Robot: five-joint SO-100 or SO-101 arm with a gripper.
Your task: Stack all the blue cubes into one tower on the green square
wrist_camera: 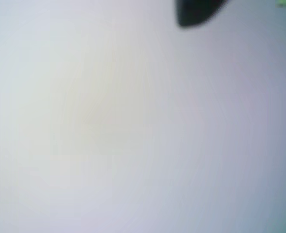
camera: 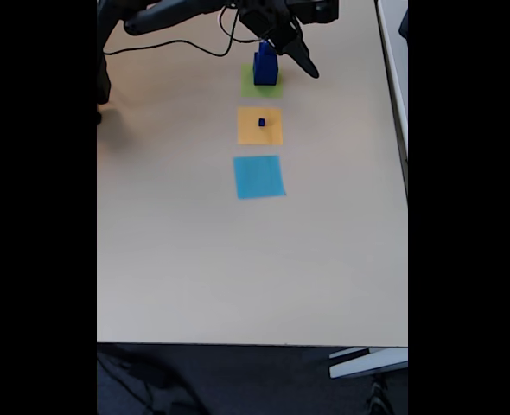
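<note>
From the fixed cam I see two blue cubes stacked (camera: 265, 66) on the green square (camera: 250, 86) at the far end of the table (camera: 194, 259). The small cube (camera: 261, 123) sits alone on the orange square (camera: 259, 126), w/ the light-blue square (camera: 258, 176) nearer. My gripper (camera: 298, 57) hangs just right of the stack, apart from it; can't tell how wide the jaws are. Wrist cam is blurred, mostly pale table, dark fingertip (wrist_camera: 196, 13) at top.
</note>
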